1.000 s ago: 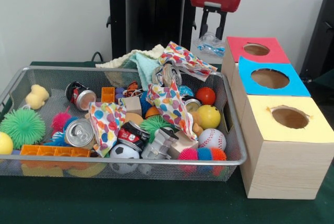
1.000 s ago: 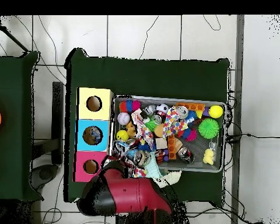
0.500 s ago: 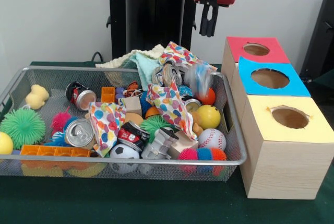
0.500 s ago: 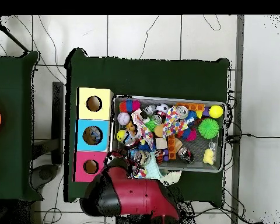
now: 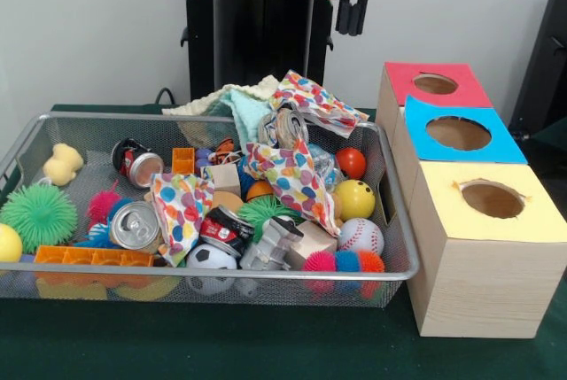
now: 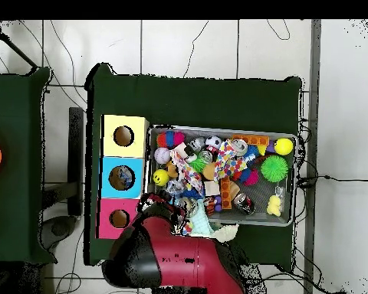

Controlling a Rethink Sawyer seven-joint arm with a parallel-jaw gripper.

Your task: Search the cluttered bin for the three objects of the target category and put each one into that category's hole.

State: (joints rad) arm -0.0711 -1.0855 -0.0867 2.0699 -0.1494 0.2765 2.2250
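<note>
My gripper point(image 5: 353, 10) hangs high at the top of the front view, above the bin's far right corner, fingers together and empty. In the overhead view the red arm point(image 6: 175, 259) covers it. A crumpled clear plastic piece point(image 5: 326, 164) lies in the wire bin point(image 5: 403, 247) beside a red ball point(image 5: 351, 161). Three boxes with holes stand along the bin: red point(image 5: 434, 84), blue point(image 5: 458, 132), yellow point(image 5: 492, 198). Dented cans point(image 5: 135, 225) and balls such as a yellow one point(image 5: 354, 197) and a baseball point(image 5: 360, 236) lie among the clutter.
Spotted cloths point(image 5: 292, 176), a pale green towel point(image 5: 239, 105) over the far rim, orange blocks point(image 5: 93, 256), a green spiky ball point(image 5: 38, 214), a yellow duck point(image 5: 62, 164) and wooden blocks fill the bin. The boxes point(image 6: 123, 178) touch the bin's side.
The clear plastic piece that hung under the gripper fell into the bin. The gripper's fingers came together and it rose toward the top edge.
</note>
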